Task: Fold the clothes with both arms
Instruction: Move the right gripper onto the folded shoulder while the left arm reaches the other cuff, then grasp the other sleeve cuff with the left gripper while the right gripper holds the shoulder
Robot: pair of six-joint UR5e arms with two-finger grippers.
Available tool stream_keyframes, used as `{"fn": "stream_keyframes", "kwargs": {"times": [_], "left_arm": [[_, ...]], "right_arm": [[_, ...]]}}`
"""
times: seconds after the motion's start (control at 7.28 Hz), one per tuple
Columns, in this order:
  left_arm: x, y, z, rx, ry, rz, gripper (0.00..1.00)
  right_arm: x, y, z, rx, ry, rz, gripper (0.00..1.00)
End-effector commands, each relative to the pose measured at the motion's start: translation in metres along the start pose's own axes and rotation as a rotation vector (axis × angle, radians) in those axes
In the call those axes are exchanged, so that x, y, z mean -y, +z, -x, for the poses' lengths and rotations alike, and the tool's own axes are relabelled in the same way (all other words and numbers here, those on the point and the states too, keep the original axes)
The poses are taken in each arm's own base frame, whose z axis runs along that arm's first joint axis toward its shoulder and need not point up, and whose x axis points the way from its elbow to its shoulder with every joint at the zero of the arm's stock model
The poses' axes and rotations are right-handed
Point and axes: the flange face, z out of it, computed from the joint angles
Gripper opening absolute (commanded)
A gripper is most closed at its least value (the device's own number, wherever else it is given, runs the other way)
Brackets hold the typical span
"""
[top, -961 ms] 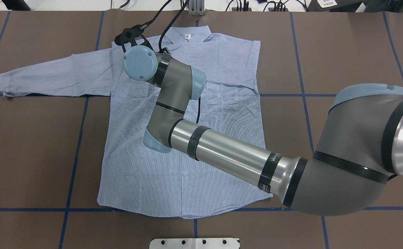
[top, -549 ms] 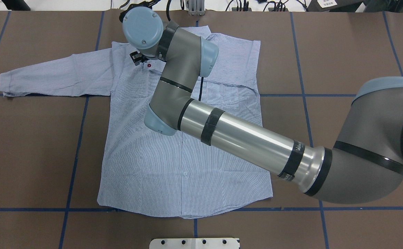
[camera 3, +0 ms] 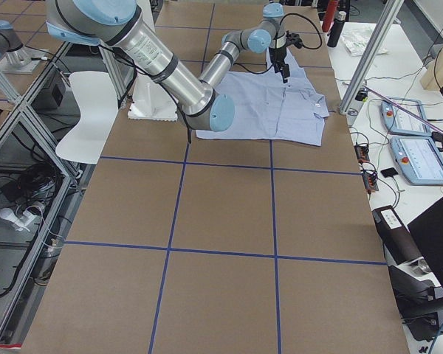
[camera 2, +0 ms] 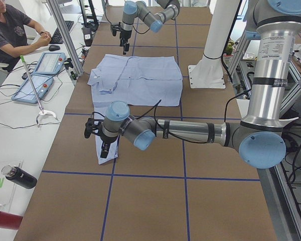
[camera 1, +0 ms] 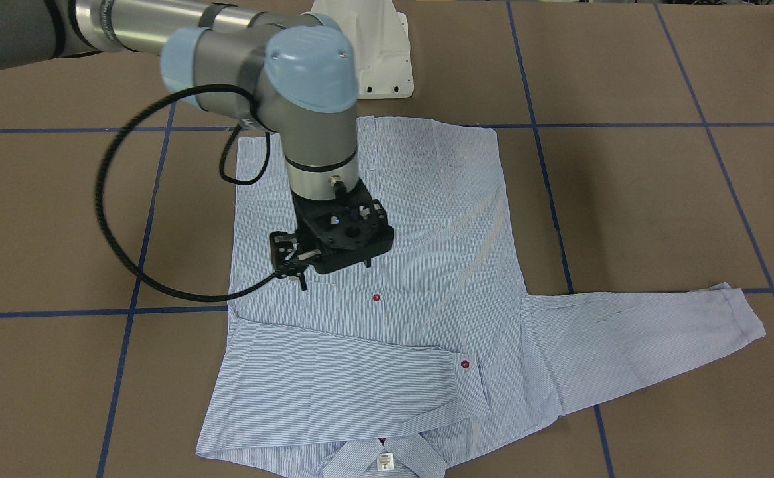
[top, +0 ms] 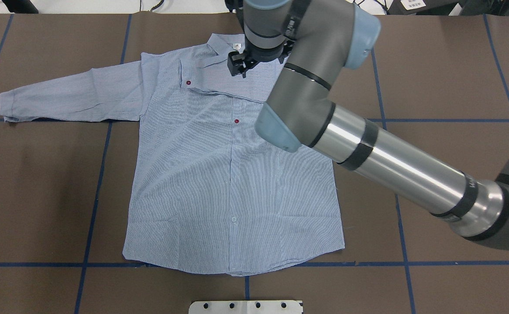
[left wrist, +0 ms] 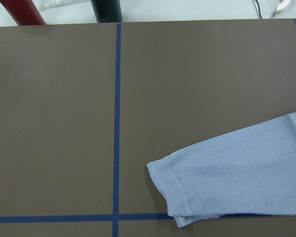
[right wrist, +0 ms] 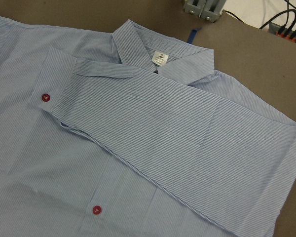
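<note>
Front-facing view, count: one shirt [camera 1: 427, 219], one right arm [camera 1: 307, 99], one right gripper [camera 1: 336, 273], two red buttons [camera 1: 376, 297].
Front-facing view, shirt: flat and front up on the brown table [camera 1: 626, 199]. One folded sleeve [camera 1: 347, 385] lies across the chest. One outstretched sleeve [camera 1: 639, 332] lies on the table.
Front-facing view, right gripper: held above the chest, fingertips apart, nothing between them.
Front-facing view, cut off: collar, at the lower edge.
Overhead view, count: two red buttons, one pale button [top: 233, 219].
Overhead view, hidden: the right arm covers one shoulder of the shirt and most of the right gripper [top: 238, 67].
Left-side view, left gripper [camera 2: 98, 138]: on the near arm, above the cuff [camera 2: 106, 153] of the outstretched sleeve. Finger spread cannot be told.
Left-side view, other: one seated person [camera 2: 10, 30].
Right-side view: shirt small and far, with the right gripper pointing down over its collar end.
Left wrist view: one cuff, two crossing blue tape lines [left wrist: 117, 123]. Fingers are out of frame.
Right wrist view: two red buttons, one white neck label [right wrist: 159, 58]. The shirt is cut off at the edges.
</note>
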Motion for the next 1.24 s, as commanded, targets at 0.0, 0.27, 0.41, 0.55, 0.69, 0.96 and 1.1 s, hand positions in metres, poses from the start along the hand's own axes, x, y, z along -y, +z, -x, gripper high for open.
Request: {"fn": "stream_keyframes", "kwargs": {"times": [0.0,0.27,0.41,0.55,0.69,0.96,1.1], "left_arm": [[-0.019,0.070,-0.007,0.029,-0.058,-0.066,0.99],[-0.016,0.118,-0.014,0.053,-0.080,-0.109,0.93],[-0.024,0.136,-0.025,0.043,-0.070,-0.091,0.92],[-0.029,0.142,-0.032,0.040,-0.059,-0.082,0.91],[-0.036,0.149,-0.041,0.032,-0.060,-0.068,0.90],[-0.048,0.159,-0.050,0.030,-0.053,-0.045,0.84],[-0.051,0.160,-0.046,0.035,-0.054,-0.040,0.84]], "right_arm": [[-0.037,-0.019,-0.070,0.030,0.040,0.007,0.99],[-0.041,-0.014,-0.074,0.026,0.039,0.005,0.99],[-0.041,-0.015,-0.073,0.028,0.046,0.000,0.99],[-0.043,-0.013,-0.070,0.029,0.062,0.003,0.99],[-0.043,-0.012,-0.069,0.029,0.068,0.006,0.99],[-0.044,-0.009,-0.067,0.028,0.064,0.010,0.99],[-0.043,-0.008,-0.067,0.027,0.065,0.011,0.99]]}}
